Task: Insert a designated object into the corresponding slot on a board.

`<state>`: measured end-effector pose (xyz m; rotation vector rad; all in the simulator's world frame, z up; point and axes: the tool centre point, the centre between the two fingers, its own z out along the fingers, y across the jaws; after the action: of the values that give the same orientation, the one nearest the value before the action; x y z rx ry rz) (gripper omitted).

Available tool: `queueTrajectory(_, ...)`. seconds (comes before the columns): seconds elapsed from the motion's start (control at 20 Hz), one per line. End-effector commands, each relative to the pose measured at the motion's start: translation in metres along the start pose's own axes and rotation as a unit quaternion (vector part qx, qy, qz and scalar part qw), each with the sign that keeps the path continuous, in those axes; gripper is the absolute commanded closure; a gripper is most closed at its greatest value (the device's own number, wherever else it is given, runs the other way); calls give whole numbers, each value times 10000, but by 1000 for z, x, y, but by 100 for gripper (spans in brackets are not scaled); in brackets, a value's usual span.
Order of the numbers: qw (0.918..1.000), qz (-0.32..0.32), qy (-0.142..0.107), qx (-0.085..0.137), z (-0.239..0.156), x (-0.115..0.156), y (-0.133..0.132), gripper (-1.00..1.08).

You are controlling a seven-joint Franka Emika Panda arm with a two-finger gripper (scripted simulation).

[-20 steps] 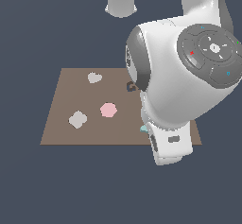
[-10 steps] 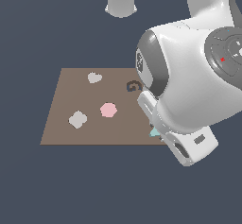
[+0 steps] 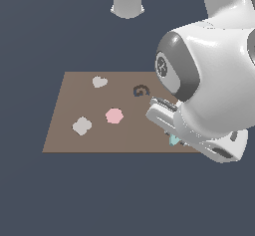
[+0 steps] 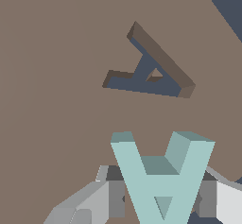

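The designated object, a pale teal "A" block point(image 4: 160, 171), sits between my gripper's point(image 4: 163, 200) grey fingers point(image 4: 116, 199), which are shut on its two sides. It hangs just above the brown board point(image 4: 56, 76). The "A"-shaped slot point(image 4: 142, 73) lies a short way beyond the block and is turned at an angle to it. In the exterior view only a teal sliver of the block point(image 3: 174, 140) shows under the wrist, near the board's point(image 3: 74, 100) front corner on the exterior view's right. The arm hides the slot there.
On the board are a dark "G"-shaped recess point(image 3: 141, 90), a pink hexagon point(image 3: 114, 115), a grey clover-like piece point(image 3: 81, 126) and a pale heart-like piece point(image 3: 99, 81). The robot's base point(image 3: 128, 1) stands behind the board. My bulky wrist covers the board's corner.
The wrist has swung toward the exterior view's right and turned, carrying the teal block a little rightward along the board's front edge. The pieces on the board have stayed put.
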<state>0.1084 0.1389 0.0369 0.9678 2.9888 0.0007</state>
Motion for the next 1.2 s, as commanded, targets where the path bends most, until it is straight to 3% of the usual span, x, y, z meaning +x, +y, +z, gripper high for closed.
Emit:
queueTrajectory(0.0,9984,-557,-2,-2,-1,6,4,108)
queueTrajectory(0.2,9897,-1435,-2,-2,-1,16,9,108)
queueTrajectory(0.35,9779,-2092,-2,-2,-2,25,11,108)
queueTrajectory(0.75,9323,-3616,-1,-2,-3,46,12,108)
queueTrajectory(1.15,8879,-4601,1,-2,-3,60,8,108)
